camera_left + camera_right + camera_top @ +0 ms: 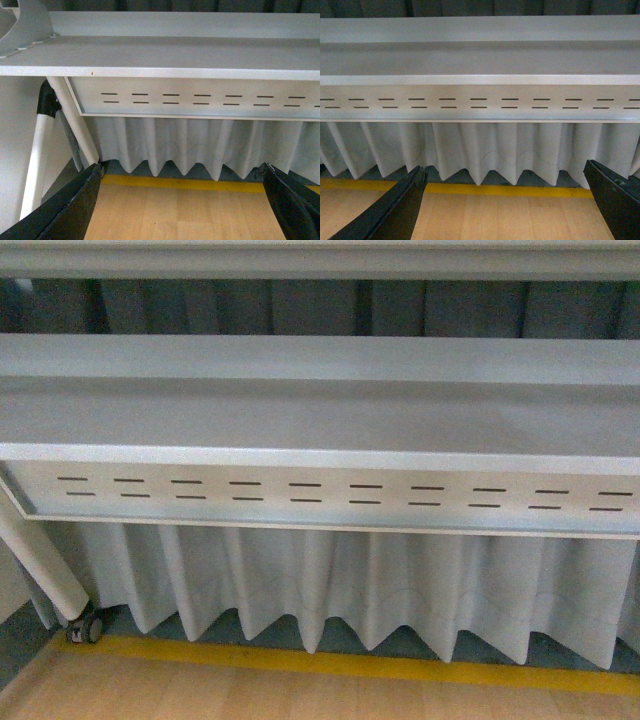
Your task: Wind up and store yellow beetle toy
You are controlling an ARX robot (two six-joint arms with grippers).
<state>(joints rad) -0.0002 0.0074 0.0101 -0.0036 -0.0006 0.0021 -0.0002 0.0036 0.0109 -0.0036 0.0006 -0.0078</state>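
Observation:
The yellow beetle toy is out of view in all three views, and so is the turquoise bin. My left gripper (182,205) is open and empty, its two black fingers (70,207) spread wide over a bare wooden floor. My right gripper (505,205) is open and empty too, its black fingers (395,212) wide apart above the same floor. Neither arm shows in the front view.
A grey table (320,415) with a slotted metal apron (320,495) fills the front view at eye level. Below it hangs a pleated white curtain (340,590). A yellow floor line (350,662) borders the wooden floor (300,698). A white table leg (45,570) with a castor (85,628) stands at the left.

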